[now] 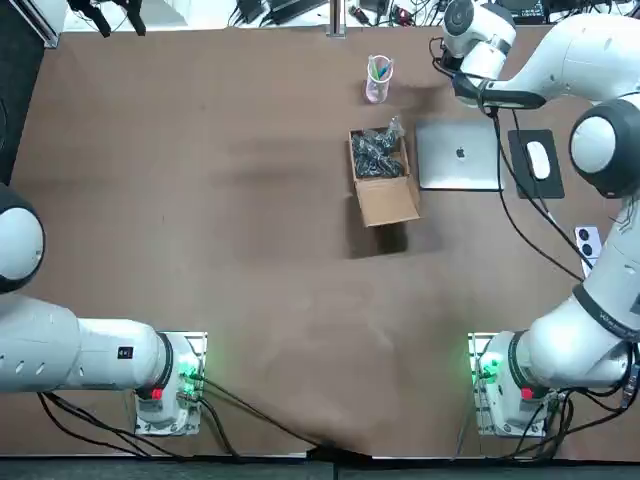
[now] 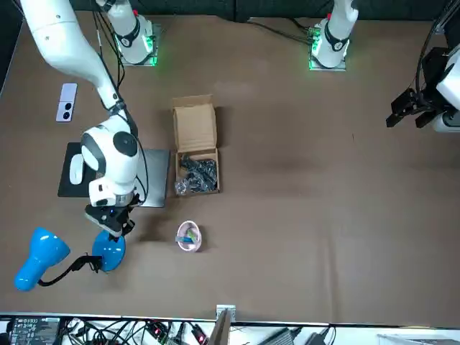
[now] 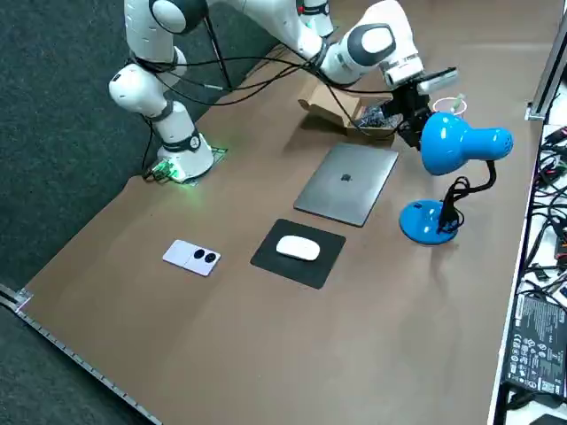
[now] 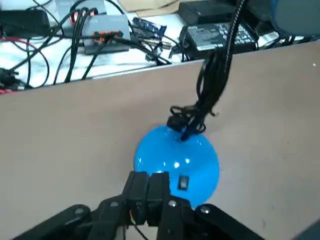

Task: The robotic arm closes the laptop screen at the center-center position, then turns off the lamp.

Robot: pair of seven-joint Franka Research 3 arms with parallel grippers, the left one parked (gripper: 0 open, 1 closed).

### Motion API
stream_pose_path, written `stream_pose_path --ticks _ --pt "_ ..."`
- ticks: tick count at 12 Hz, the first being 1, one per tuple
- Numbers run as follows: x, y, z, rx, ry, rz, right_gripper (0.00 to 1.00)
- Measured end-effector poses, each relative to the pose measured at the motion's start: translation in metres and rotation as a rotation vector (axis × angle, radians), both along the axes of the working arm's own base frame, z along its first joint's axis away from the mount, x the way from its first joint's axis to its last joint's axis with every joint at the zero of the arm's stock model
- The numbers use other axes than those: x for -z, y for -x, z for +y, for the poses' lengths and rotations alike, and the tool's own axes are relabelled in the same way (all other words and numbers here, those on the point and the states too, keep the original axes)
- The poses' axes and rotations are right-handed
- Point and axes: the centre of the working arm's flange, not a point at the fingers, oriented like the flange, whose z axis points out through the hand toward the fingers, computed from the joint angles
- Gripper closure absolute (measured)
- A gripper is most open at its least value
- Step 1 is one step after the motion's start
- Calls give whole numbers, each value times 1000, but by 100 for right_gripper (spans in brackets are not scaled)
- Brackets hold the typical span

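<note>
Blue glossy lamp base [image 4: 200,157], right pincer [image 4: 149,177] (pinched) above.

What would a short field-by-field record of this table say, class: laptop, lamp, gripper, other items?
laptop: lid closed, flat on the table
lamp: blue; lit or not, cannot tell
switch: on the lamp base
right gripper: shut, over the lamp base near the switch
other items: cardboard box, mouse, phone, cup

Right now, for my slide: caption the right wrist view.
Shut right gripper at the blue lamp base, beside its switch.
</note>
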Motion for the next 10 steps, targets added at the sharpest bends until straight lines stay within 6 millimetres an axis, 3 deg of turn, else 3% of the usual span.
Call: stream_pose_path --ticks 4,6,8,10 --pt "-7 30 11 15 -10 46 98" --pt "-15 49 28 47 15 97 92" --pt "-24 56 37 46 -2 157 72" --pt "-40 56 32 20 -18 204 49"
